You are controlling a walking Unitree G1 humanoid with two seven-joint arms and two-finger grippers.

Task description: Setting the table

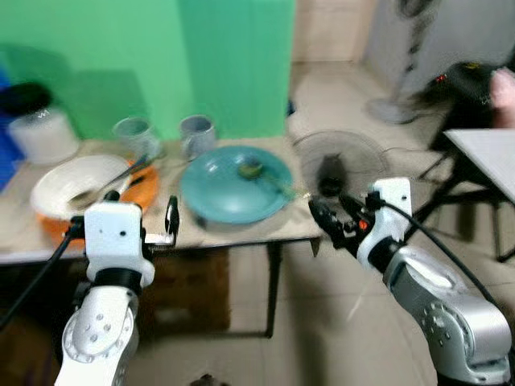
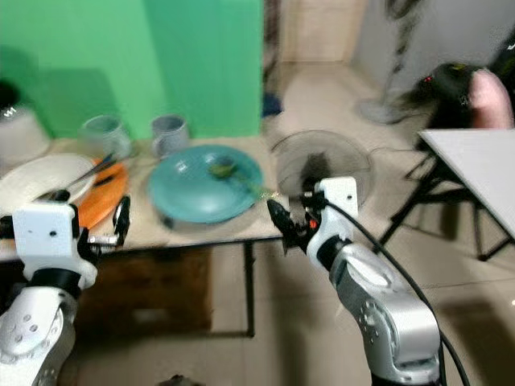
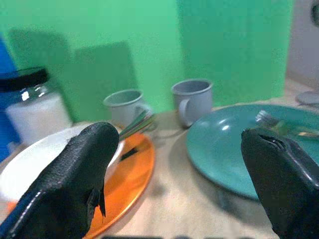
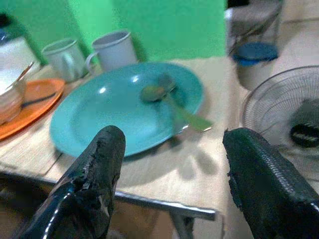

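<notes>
A large teal plate (image 1: 221, 193) lies on the small wooden table (image 1: 257, 231), with a green spoon (image 1: 259, 171) resting in it. Left of the plate, a white bowl (image 1: 74, 185) holding utensils sits on an orange plate (image 1: 146, 193). Two grey mugs (image 1: 137, 135) (image 1: 197, 133) stand behind them by the green wall. My left gripper (image 1: 165, 225) is open at the table's front edge, between the orange and teal plates. Off the table's right front corner, my right gripper (image 1: 331, 217) is open and faces the teal plate (image 4: 124, 107). Both hold nothing.
A jar (image 1: 40, 129) with a black lid stands at the table's back left. A floor fan (image 1: 338, 161) lies just right of the table, behind my right gripper. A second table (image 1: 487, 157) and a person's sleeve (image 1: 503, 96) are at the far right.
</notes>
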